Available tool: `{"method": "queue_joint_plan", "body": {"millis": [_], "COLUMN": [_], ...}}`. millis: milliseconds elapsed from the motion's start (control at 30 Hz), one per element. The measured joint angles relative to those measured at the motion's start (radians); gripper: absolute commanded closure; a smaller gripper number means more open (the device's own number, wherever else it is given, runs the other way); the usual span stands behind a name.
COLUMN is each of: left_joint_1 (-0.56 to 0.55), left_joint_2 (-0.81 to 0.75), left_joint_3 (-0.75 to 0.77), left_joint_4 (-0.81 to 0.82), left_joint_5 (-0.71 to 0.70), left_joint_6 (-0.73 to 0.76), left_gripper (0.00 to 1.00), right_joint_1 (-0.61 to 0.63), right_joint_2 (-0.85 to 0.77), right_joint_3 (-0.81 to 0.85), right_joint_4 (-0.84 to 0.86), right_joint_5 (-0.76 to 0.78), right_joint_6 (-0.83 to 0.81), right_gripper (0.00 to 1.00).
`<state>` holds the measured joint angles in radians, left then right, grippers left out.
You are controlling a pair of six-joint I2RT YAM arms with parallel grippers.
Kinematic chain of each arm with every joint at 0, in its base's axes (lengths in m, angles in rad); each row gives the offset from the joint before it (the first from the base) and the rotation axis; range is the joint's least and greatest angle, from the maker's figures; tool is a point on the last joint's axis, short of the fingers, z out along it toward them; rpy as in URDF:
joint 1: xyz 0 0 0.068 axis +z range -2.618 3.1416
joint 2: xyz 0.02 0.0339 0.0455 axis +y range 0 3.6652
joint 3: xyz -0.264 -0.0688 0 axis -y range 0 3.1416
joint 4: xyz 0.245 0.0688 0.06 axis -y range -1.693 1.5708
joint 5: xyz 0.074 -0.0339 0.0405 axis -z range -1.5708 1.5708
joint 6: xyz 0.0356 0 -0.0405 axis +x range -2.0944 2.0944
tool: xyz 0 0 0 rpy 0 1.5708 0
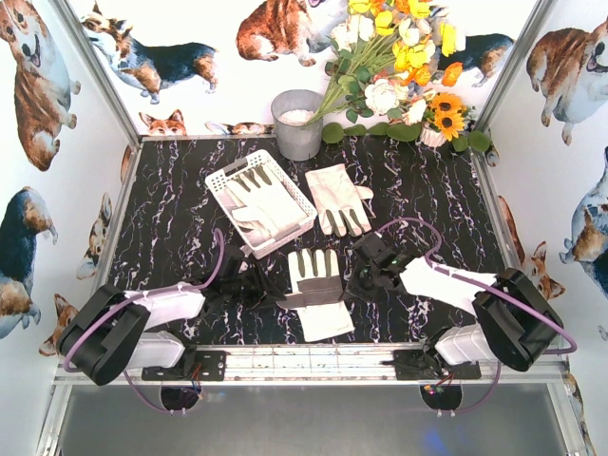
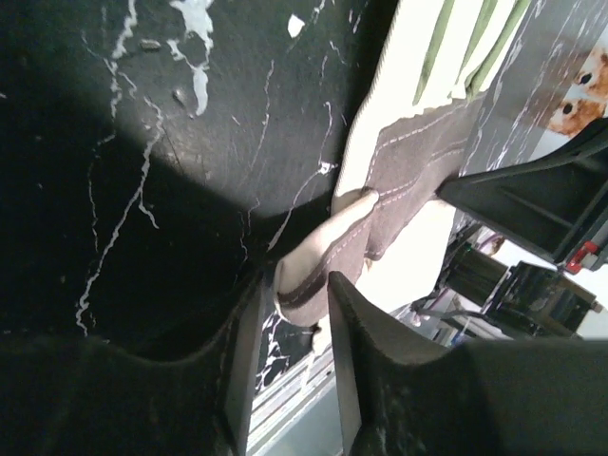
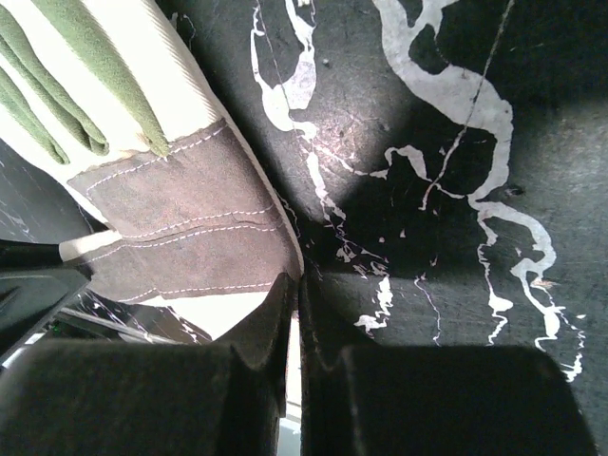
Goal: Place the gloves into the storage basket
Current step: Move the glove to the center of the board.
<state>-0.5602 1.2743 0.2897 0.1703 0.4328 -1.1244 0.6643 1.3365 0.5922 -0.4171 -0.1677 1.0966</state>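
Observation:
One of the gloves (image 1: 316, 285) lies flat near the table's front edge, fingers pointing away, grey patch across its palm (image 2: 408, 161). My left gripper (image 1: 275, 285) is at its left side, and in the left wrist view its jaws (image 2: 294, 285) are closed narrowly on the glove's thumb (image 2: 318, 261). My right gripper (image 1: 356, 271) is low at the glove's right edge (image 3: 180, 209), shut with the thin cloth between its fingertips (image 3: 299, 285). A second glove (image 1: 339, 198) lies on the table further back. The white storage basket (image 1: 223, 180) at the back left holds another glove (image 1: 261, 204).
A grey metal bucket (image 1: 297, 128) stands behind the basket against the back wall. A bunch of artificial flowers (image 1: 399, 66) fills the back right corner. The metal rail (image 1: 313, 359) with both arm bases runs along the front edge, just below the near glove's cuff.

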Motion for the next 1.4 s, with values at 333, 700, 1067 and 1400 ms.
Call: {"method": "queue_joint_plan", "body": {"millis": [333, 700, 1067, 1400], "left_joint_1": [-0.001, 0.039, 0.049, 0.062], "left_joint_2": [0.000, -0.045, -0.153, -0.303], "left_joint_3": [0.034, 0.048, 0.113, 0.333], "left_joint_4": [-0.082, -0.160, -0.349, -0.687], "left_joint_5": [-0.097, -0.174, -0.285, -0.504], "left_joint_6": [0.026, 0.049, 0.139, 0.320], "left_gripper": [1.00, 0.97, 0.38, 0.14], "right_joint_1": [-0.001, 0.002, -0.013, -0.256], "right_joint_2": [0.070, 0.146, 0.043, -0.058], "right_joint_3": [0.006, 0.035, 0.051, 0.229], "right_joint_4": [0.059, 0.148, 0.049, -0.095], "right_joint_5": [-0.057, -0.119, -0.048, 0.060], "right_joint_6": [0.003, 0.006, -0.056, -0.286], "right_gripper": [1.00, 0.92, 0.47, 0.39]}}
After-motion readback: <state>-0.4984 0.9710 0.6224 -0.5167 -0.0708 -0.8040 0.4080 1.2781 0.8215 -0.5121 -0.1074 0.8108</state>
